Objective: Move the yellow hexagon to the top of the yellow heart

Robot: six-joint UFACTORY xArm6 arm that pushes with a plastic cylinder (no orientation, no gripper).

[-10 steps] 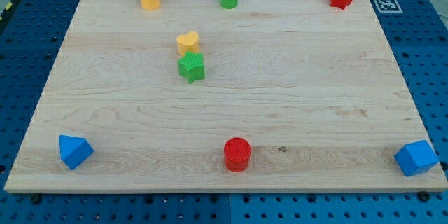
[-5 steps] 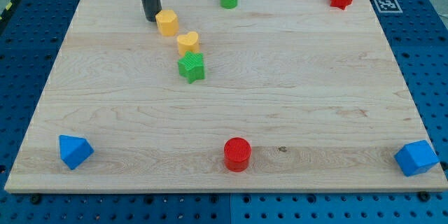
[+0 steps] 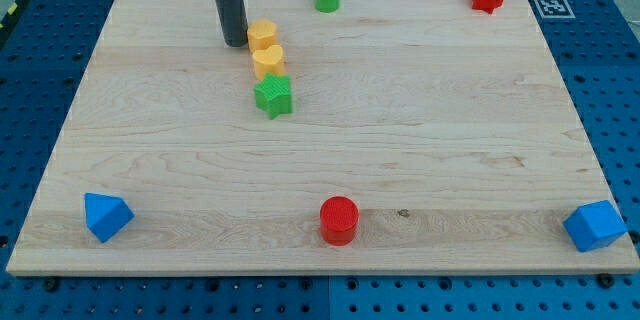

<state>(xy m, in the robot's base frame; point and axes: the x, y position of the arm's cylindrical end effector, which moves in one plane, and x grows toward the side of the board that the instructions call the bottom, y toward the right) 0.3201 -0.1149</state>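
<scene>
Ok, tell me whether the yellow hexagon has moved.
Yes. The yellow hexagon slid toward the view's bottom right, from the top edge to against the yellow heart; my tip sits at its left.

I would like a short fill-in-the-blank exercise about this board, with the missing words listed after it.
1. My tip stands at the view's ___ of the yellow hexagon.
2. The yellow heart lies between the yellow hexagon and the ___ star.
3. The red cylinder sits near the view's ___ edge.

Missing words: left; green; bottom
</scene>
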